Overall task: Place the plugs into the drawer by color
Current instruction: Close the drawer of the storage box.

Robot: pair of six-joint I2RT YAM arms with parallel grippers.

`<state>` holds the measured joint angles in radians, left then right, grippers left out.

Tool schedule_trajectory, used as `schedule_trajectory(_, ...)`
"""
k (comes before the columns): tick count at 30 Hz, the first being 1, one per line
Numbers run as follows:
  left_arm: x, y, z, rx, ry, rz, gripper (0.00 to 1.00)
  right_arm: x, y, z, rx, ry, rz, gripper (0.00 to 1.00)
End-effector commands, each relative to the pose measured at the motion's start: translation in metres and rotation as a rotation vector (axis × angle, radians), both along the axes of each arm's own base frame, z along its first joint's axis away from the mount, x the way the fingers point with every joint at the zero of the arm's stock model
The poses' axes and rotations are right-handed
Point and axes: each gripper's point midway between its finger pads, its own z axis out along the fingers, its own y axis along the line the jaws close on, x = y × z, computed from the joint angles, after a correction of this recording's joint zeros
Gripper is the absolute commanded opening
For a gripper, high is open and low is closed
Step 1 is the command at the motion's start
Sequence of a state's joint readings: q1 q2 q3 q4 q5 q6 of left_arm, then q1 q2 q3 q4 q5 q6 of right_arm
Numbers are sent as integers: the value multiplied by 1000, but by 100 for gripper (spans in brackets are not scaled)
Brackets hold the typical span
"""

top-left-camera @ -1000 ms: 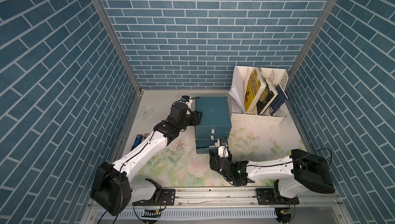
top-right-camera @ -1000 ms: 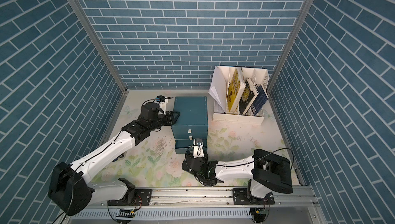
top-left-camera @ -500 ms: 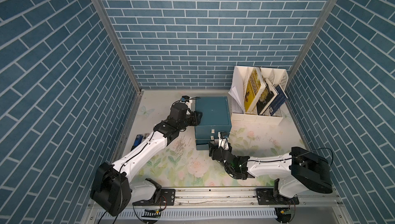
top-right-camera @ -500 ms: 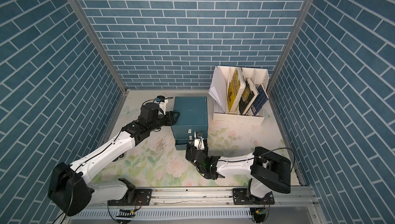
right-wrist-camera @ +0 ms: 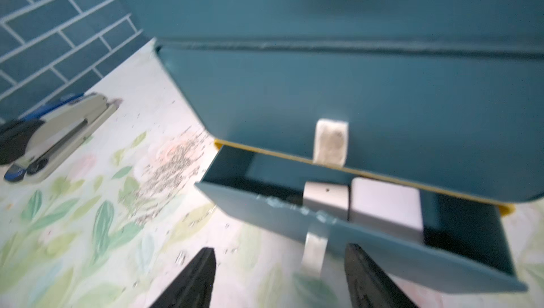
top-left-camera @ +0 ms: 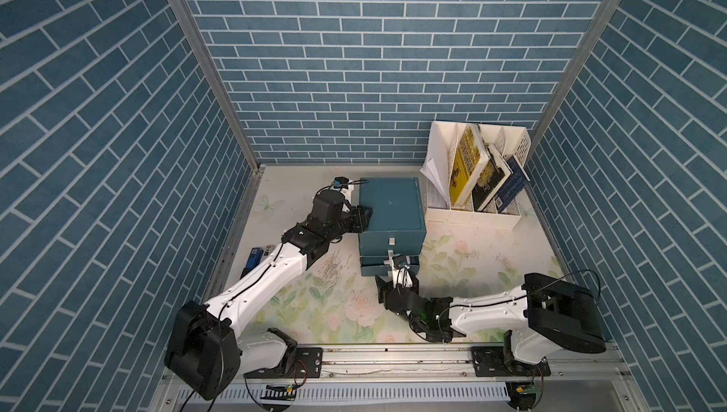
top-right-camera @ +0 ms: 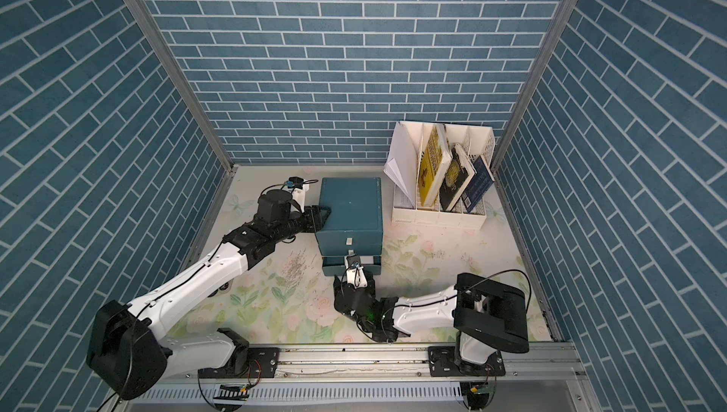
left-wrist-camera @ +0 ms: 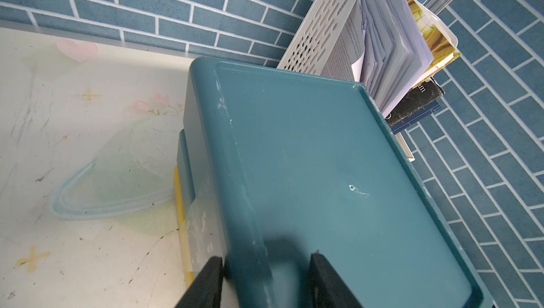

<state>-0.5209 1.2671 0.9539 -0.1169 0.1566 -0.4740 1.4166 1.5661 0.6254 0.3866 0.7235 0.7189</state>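
Even bright light, right wrist view blurred

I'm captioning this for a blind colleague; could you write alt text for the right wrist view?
The bottom drawer of a dark teal cabinet stands partly open, with two pale plugs side by side inside. The right gripper, fingers spread, points at its white pull tab. A stapler-like gadget lies aside.

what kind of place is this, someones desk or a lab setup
Most likely a lab test cell dressed up as a desk: blue brick-pattern panels box in a floral tabletop, and two robot arms sit on a metal rail. The drawer cabinet and book rack are props.
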Motion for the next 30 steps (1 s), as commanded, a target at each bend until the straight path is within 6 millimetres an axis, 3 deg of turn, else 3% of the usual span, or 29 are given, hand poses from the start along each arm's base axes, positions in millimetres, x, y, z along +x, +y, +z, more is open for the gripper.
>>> schedule_trajectory(1, -21, 11, -53, 111, 157, -24, 52, -6, -9, -2, -12, 53, -45, 73)
schedule_trajectory(5, -21, 12, -53, 114, 153, -23, 52, -3, -13, -25, -11, 150, -54, 66)
schedule_trajectory(6, -21, 12, -54, 117, 153, -22, 52, 1, -13, -29, -12, 167, -55, 60)
schedule_trajectory(8, -22, 13, -57, 121, 159, -20, 52, 15, -15, -35, -3, 179, -68, 39)
schedule_trajectory(9, -22, 13, -57, 121, 159, -21, 52, 20, -15, -37, 0, 175, -69, 35)
schedule_trajectory(18, -23, 14, -59, 127, 164, -24, 52, 44, -13, -20, 68, 45, -87, 35)
schedule_trajectory(30, -27, 14, -60, 131, 168, -33, 51, 66, -21, -22, 58, 8, -130, 35)
